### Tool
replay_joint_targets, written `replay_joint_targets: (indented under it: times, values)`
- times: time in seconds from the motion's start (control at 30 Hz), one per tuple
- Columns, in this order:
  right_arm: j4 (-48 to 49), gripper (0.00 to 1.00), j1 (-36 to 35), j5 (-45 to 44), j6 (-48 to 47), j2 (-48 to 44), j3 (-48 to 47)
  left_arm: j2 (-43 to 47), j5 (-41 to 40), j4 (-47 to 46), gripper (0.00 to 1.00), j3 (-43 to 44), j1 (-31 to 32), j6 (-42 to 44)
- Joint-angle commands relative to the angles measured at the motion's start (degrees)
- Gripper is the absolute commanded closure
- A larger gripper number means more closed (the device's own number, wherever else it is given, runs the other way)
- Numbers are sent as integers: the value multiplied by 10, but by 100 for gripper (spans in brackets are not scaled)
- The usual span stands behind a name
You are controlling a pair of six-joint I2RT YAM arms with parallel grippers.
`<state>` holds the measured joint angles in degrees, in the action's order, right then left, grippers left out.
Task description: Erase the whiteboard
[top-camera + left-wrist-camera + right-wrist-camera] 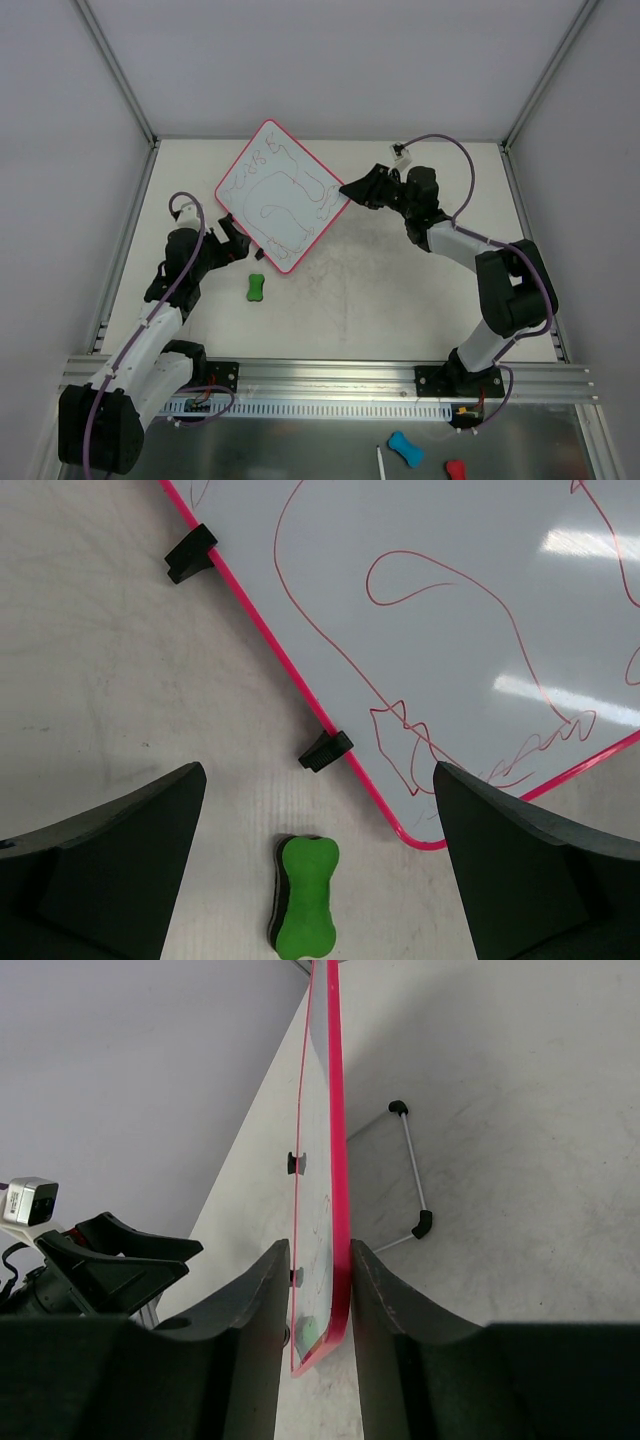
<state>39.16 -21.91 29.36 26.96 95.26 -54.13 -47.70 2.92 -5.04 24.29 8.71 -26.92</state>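
Off-white, scuffed table (400,290), closed in by 3 plain grey walls (330,60), with 1 metal rail (330,375) along the near edge. 1 whiteboard (280,195) at left of centre, turned like a diamond, scribbled with thin red lines. Just being clamped at its right corner by the right gripper (320,1250), 1 finger on each face. Left gripper (320,772) spread wide and holding nothing, above 1 green eraser (256,288) lying just off the board's near corner. 1 wire stand (412,1165) behind the board; 2 black clips (326,751) on its rim. Below the rail, 1 blue eraser (404,448), 1 red item (455,469) and 1 pen (381,465).
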Motion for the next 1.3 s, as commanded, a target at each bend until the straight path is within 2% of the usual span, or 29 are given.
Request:
replay_joint_targets:
  times: [0.0, 0.27, 0.53, 0.63, 0.8, 0.87, 1.1, 1.27]
  values:
    - [14, 67, -1, 2, -1, 1, -26, -4, -13, 4, 1, 23, 9, 11]
    - [0, 71, -2, -6, 0, 3, -20, -10, -16, 6, 1, 27, 16, 13]
    - [-11, 83, -2, -11, -4, 4, -22, -23, -23, 32, 1, 32, 45, 4]
    - [-14, 84, -2, -11, -4, 5, -22, -20, -16, 40, 1, 34, 49, -7]
    - [-18, 92, -2, -4, -4, 13, -27, -14, -20, 121, 1, 55, 51, 2]
    - [-22, 100, -1, -2, -3, 17, -31, -12, -13, 139, 1, 59, 51, 5]
    - [-21, 100, -2, 5, 8, 32, -37, -21, 9, 165, 4, 56, 54, 25]
    - [-21, 100, -1, 1, 6, 29, -34, -48, 3, 167, 8, 57, 101, 45]
